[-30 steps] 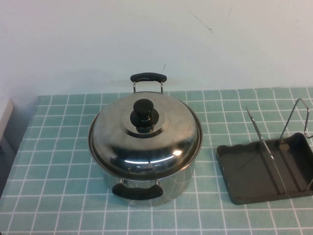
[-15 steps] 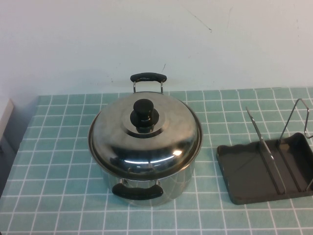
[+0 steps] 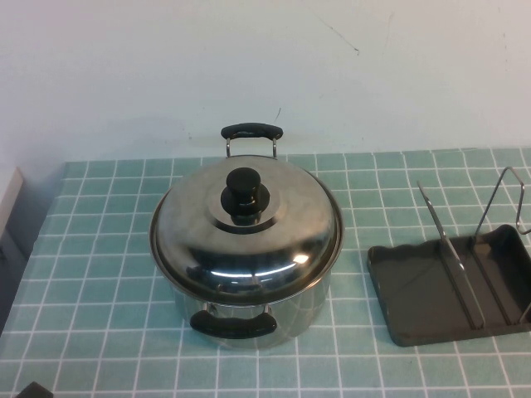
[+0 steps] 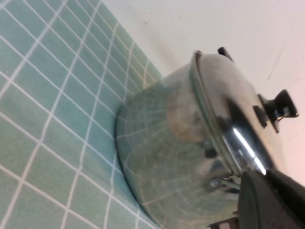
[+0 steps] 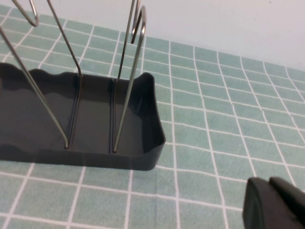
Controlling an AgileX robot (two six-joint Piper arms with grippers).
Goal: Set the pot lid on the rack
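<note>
The shiny domed pot lid with its black knob sits on the steel pot at the table's middle. The dark grey rack with upright wire loops stands empty to the right of the pot. My left gripper just shows at the bottom left edge, well short of the pot. In the left wrist view the left gripper is shut and empty, with the lid and pot ahead. My right gripper is shut and empty beside the rack; it is outside the high view.
The pot has two black loop handles, one at the front and one at the back. A white wall rises behind the green tiled table. The table's left edge drops off at the far left.
A dark tip of my left gripper has come into the high view at the bottom left edge. The pot, lid and rack have not moved.
</note>
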